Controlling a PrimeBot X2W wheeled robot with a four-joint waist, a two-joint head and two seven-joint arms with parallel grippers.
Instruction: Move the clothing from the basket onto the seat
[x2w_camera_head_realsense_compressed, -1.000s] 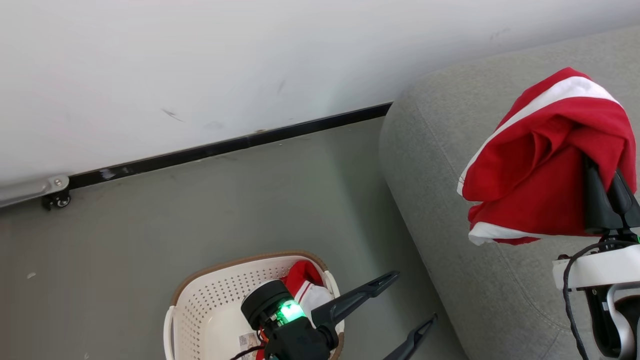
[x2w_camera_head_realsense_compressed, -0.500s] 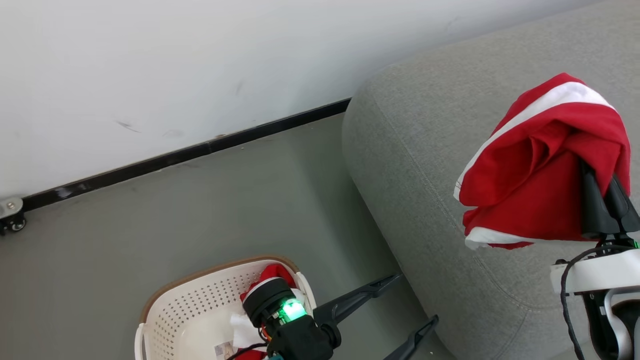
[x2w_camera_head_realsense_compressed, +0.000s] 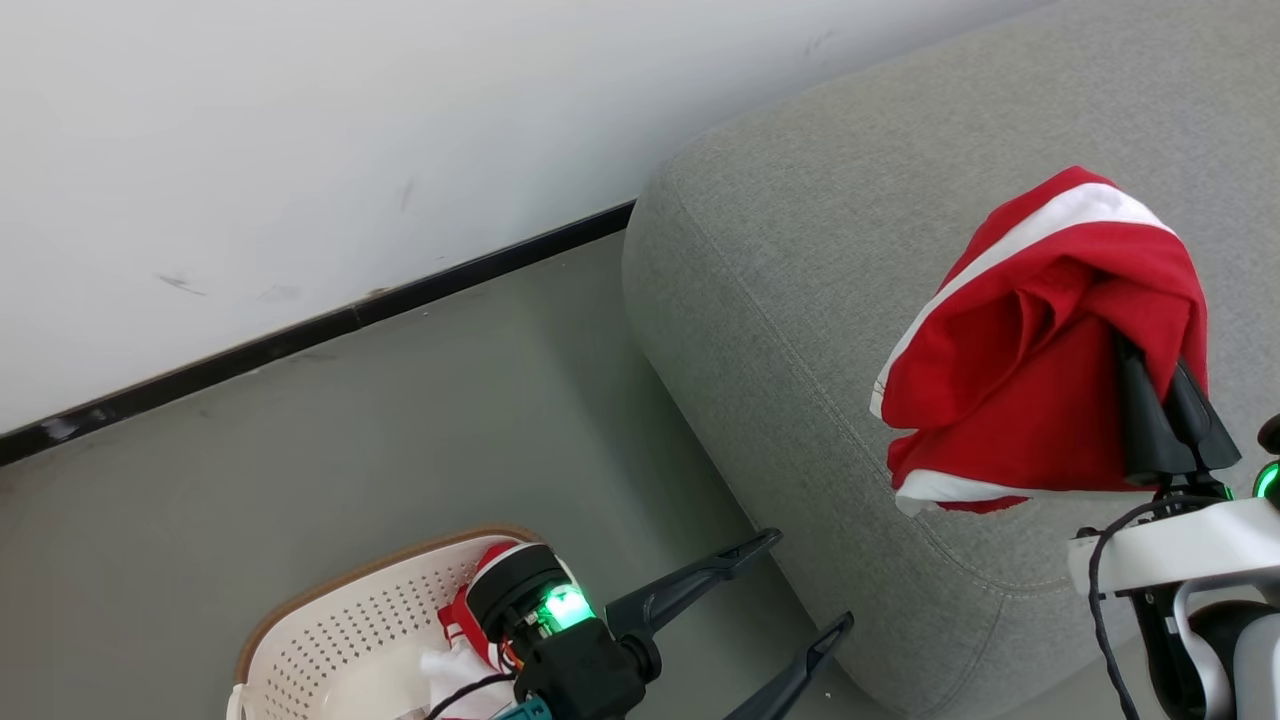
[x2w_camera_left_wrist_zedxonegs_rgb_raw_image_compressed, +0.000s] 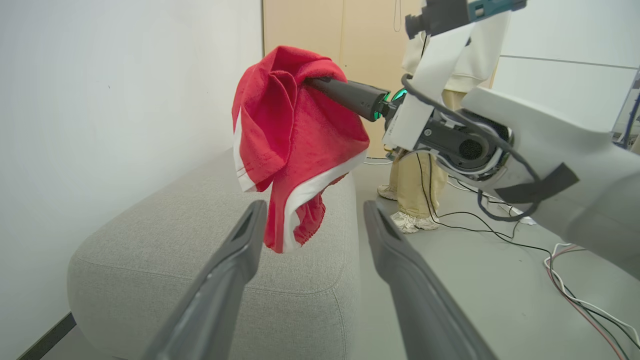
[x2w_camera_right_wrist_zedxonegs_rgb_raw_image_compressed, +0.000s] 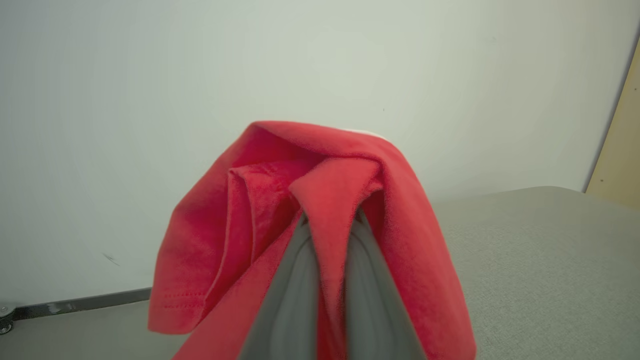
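Red cloth with white bands, the red garment (x2w_camera_head_realsense_compressed: 1030, 350) hung bunched over the tips of the right gripper (x2w_camera_head_realsense_compressed: 1152, 395). Its jaws were pinched shut on a fold, and the loose end dangled below the fingers, above the seat (x2w_camera_head_realsense_compressed: 800, 300) without touching it. I judged this to be the carrying step, with the release next. That would call for the gripper to sink lower and reach further over the cushion before opening, so the cloth lands on the upholstery rather than sliding off the rounded edge. Below and to the left of it, the left gripper (x2w_camera_head_realsense_compressed: 808, 580) was spread wide and empty over the floor (x2w_camera_head_realsense_compressed: 450, 430), just beside the seat's end. Behind that gripper sat the basket (x2w_camera_head_realsense_compressed: 340, 620) with more clothing (x2w_camera_head_realsense_compressed: 470, 610) inside, so further trips looked likely. Nothing stood between the garment and the cushion. A person's legs (x2w_camera_left_wrist_zedxonegs_rgb_raw_image_compressed: 415, 185) and loose cables (x2w_camera_left_wrist_zedxonegs_rgb_raw_image_compressed: 565, 280) were beyond the seat, well apart from the drop.
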